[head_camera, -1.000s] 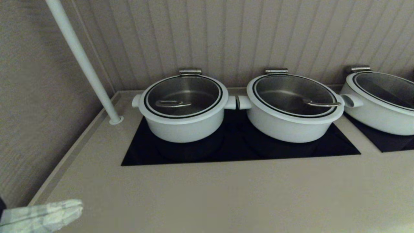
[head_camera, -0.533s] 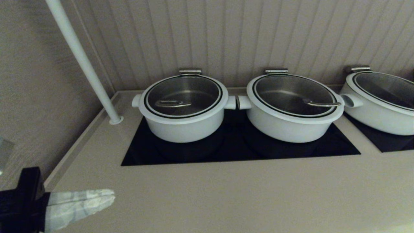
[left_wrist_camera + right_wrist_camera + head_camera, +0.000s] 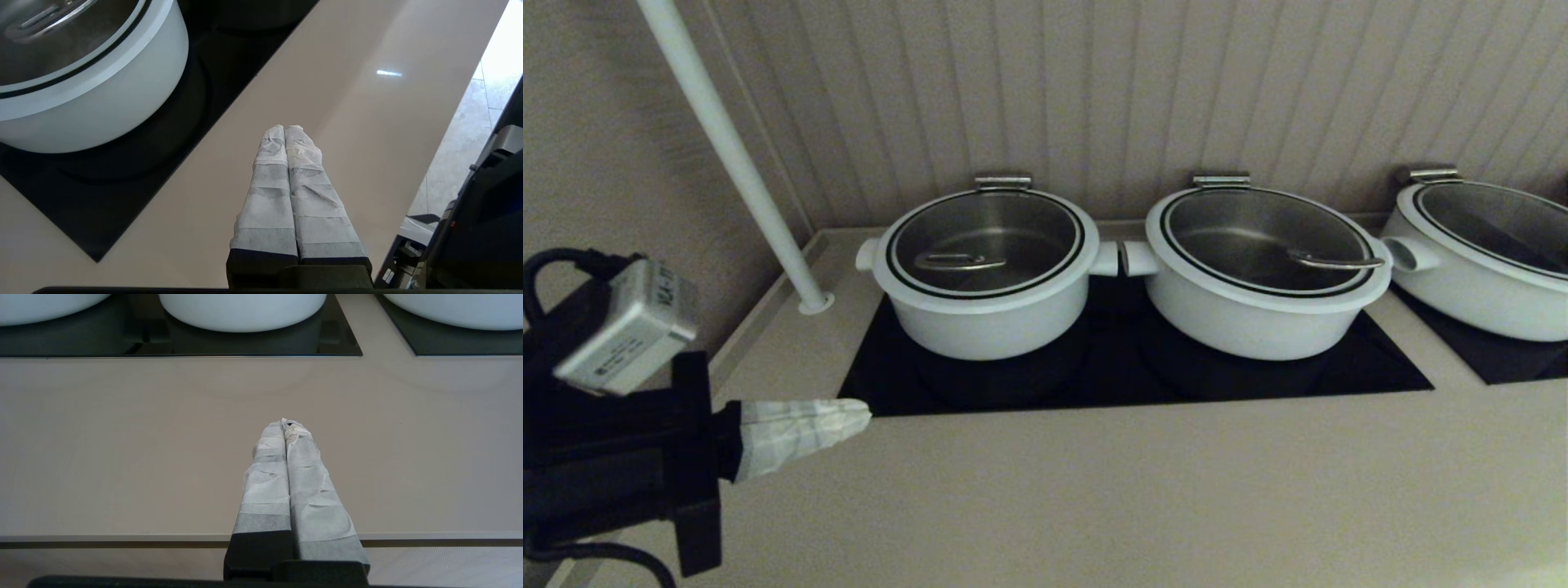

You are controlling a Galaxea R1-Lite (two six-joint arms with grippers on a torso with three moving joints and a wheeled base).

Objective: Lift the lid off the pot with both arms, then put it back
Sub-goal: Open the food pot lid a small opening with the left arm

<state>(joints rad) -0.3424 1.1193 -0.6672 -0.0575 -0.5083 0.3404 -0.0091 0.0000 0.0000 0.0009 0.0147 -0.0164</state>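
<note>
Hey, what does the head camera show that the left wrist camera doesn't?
Only the head view: the whole lid seated on the pot, two wider pots to its right, and a slanted white pole. Only the left wrist view: the left claw shut and empty, with tiled floor past the counter edge. Both show: the pot, the left claw, the black cooktop and the counter.

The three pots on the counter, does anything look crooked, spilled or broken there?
Nothing stands out. The lid sits flat on the pot, and the two wider pots are covered too. The counter shows no spill. The left gripper is shut, clear of the pot.
</note>
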